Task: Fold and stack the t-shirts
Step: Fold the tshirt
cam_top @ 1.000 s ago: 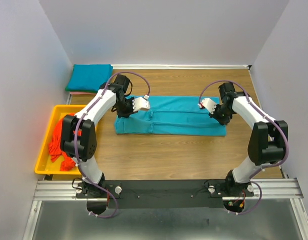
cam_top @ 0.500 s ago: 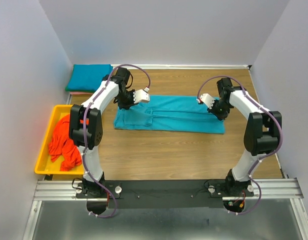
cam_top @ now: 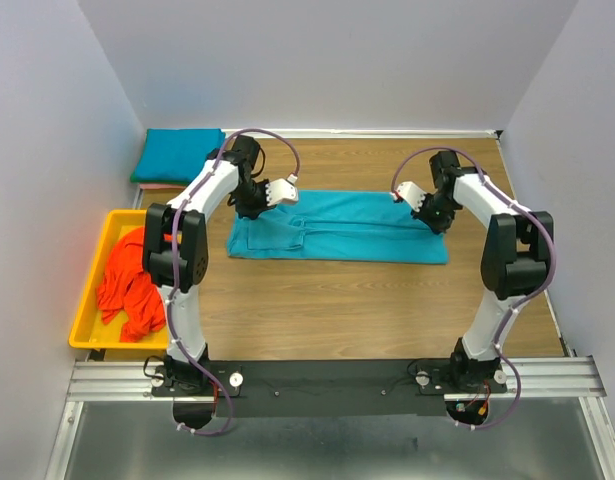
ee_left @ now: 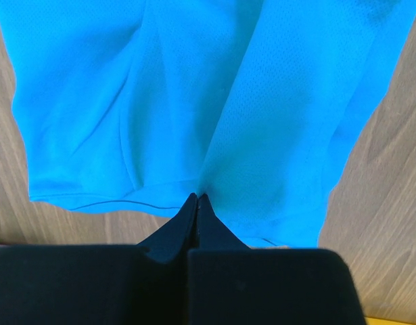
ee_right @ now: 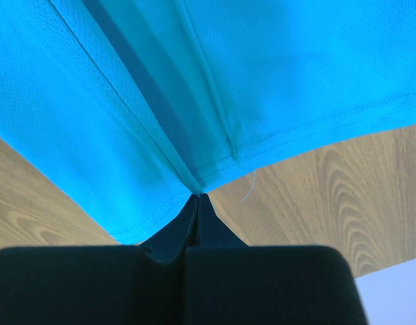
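Observation:
A teal t-shirt (cam_top: 337,228) lies folded into a long strip across the middle of the table. My left gripper (cam_top: 250,212) is shut on its left end; in the left wrist view the gripper (ee_left: 197,197) pinches the cloth (ee_left: 194,101) just inside the hem. At the strip's right end my right gripper (cam_top: 436,222) is shut too, and the right wrist view has that gripper (ee_right: 199,196) nipping a fold of the cloth (ee_right: 126,101) at its edge. Another teal t-shirt (cam_top: 177,155) sits folded at the back left. An orange-red t-shirt (cam_top: 127,285) is crumpled in the tray.
The yellow tray (cam_top: 81,310) stands along the left wall. White walls close in the left, back and right of the wooden table (cam_top: 327,305). The arm bases sit on a black rail (cam_top: 327,378) at the near edge.
Both grippers have moved a little toward the back wall, still shut on the shirt's ends. The teal strip has shifted slightly back with them, and both elbows have swung inward.

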### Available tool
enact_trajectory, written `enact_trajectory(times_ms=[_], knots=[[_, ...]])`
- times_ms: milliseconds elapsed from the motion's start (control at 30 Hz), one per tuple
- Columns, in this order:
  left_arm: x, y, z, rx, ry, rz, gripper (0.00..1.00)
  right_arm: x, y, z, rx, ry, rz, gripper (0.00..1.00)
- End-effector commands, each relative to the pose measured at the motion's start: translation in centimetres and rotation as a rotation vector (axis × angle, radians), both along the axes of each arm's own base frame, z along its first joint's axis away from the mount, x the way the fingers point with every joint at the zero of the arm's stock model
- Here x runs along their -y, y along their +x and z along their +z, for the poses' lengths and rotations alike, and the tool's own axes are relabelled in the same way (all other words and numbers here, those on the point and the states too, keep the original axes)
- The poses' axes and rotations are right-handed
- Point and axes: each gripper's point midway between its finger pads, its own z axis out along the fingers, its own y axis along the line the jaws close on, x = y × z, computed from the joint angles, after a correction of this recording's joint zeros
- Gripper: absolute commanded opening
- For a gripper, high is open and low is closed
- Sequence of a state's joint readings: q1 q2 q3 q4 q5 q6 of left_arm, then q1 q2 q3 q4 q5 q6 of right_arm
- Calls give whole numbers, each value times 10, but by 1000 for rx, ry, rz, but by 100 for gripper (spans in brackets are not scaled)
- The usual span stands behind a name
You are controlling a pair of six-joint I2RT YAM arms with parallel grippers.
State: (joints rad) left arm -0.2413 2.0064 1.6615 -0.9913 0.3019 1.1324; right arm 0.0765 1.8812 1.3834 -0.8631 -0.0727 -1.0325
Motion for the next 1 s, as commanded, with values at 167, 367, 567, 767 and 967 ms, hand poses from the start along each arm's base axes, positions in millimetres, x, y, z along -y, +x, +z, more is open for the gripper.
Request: enact_trajectory(times_ms=[167,367,567,767,967], knots=[[-2,21,-2,25,6,26,0,2,13,-10,-3,-3,9,1],[-2,24,-10,13,12,27,0,1,19,-13,2,2,-6,1],[-4,27,-18,4,17,38,0,0,26,-16,4,1,-12,0],[-7,33,-24,6,23,52,0,0,34,-18,9,0,-14,0],[-8,38,-35,0,26,79,0,0,40,-25,5,-1,-45,5]])
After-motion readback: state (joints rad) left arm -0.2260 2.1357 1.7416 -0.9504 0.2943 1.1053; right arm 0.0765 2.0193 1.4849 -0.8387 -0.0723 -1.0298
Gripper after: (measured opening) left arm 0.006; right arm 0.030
